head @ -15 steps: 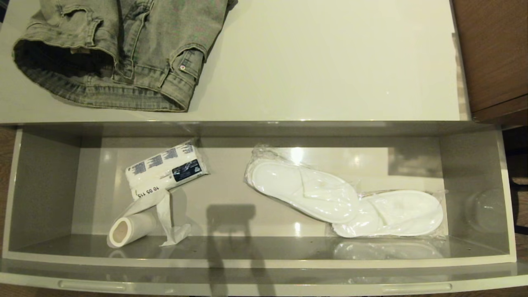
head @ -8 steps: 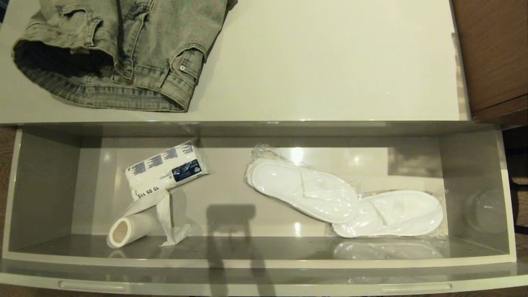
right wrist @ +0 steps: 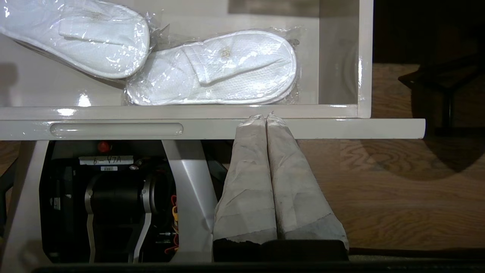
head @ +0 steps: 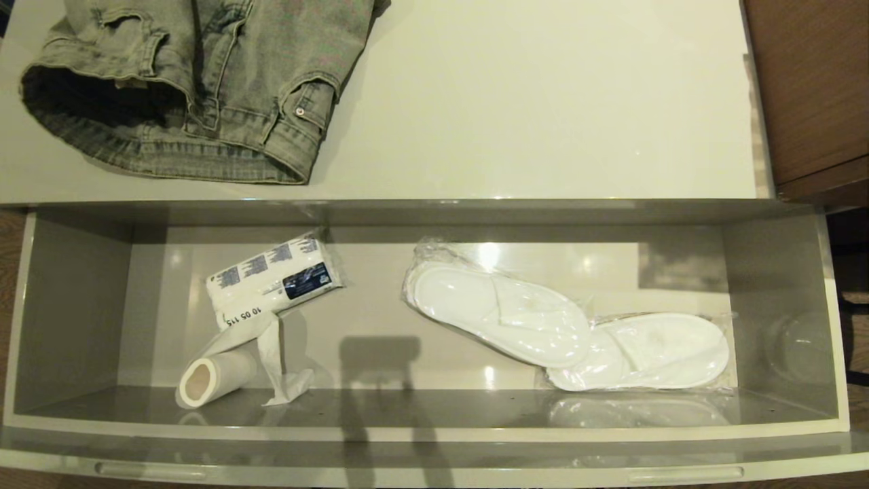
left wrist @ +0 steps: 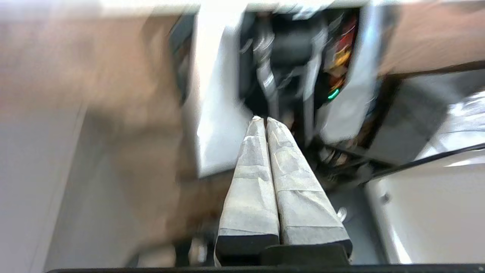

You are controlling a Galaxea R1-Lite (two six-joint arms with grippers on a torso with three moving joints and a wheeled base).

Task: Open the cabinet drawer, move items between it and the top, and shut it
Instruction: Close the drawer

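The wide pale-grey cabinet drawer [head: 434, 429] stands pulled out, its front [right wrist: 322, 128] with a slot handle [right wrist: 115, 129] at each end. On its grey floor lie the white slippers in clear wrap [head: 567, 329] [right wrist: 212, 68], right of centre. The folded grey-green denim garment [head: 197, 81] rests on the off-white top [head: 543, 102] at the back left. Neither arm shows in the head view. My right gripper [right wrist: 265, 116] is shut and empty, low in front of the drawer's right end. My left gripper [left wrist: 262, 119] is shut too, hanging by the robot's base.
Inside the drawer's left half lie a white tissue pack with blue print [head: 275, 278] and a partly unrolled white paper roll [head: 217, 377]. Brown wooden furniture [head: 811, 88] stands at the right. Wooden floor [right wrist: 398, 178] and the robot's base [right wrist: 113, 201] lie below the drawer front.
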